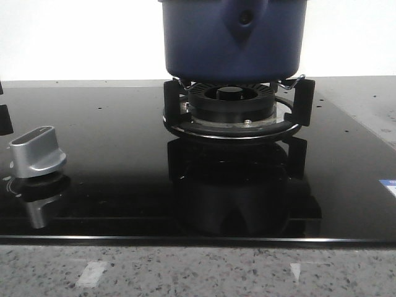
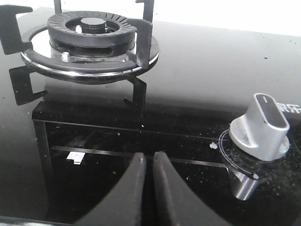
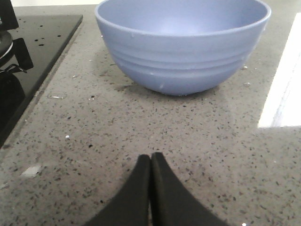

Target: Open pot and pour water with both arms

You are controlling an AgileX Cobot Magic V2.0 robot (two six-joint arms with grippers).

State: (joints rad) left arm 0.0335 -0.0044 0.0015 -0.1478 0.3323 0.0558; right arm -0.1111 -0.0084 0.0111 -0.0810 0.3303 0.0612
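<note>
Front view: pot (image 1: 232, 40) above burner ring (image 1: 232, 117).

We find the large dark navy-blue round pot (image 1: 234, 38) sitting on the black metal pot-support prongs (image 1: 301, 93), directly above the black round burner ring (image 1: 230, 99). The burner stands on the glossy black glass cooktop (image 1: 111, 142), toward its rear centre. The silver metal control knob (image 1: 37, 151) stands on the same glass, well to the left of the burner and nearer the front edge. The cooktop is set into the speckled grey stone countertop (image 1: 198, 272), which runs along its front and right sides. On that countertop, right of the cooktop's edge, we see the pale blue round ceramic bowl (image 3: 183, 44) standing upright, apart from the glass.
</note>
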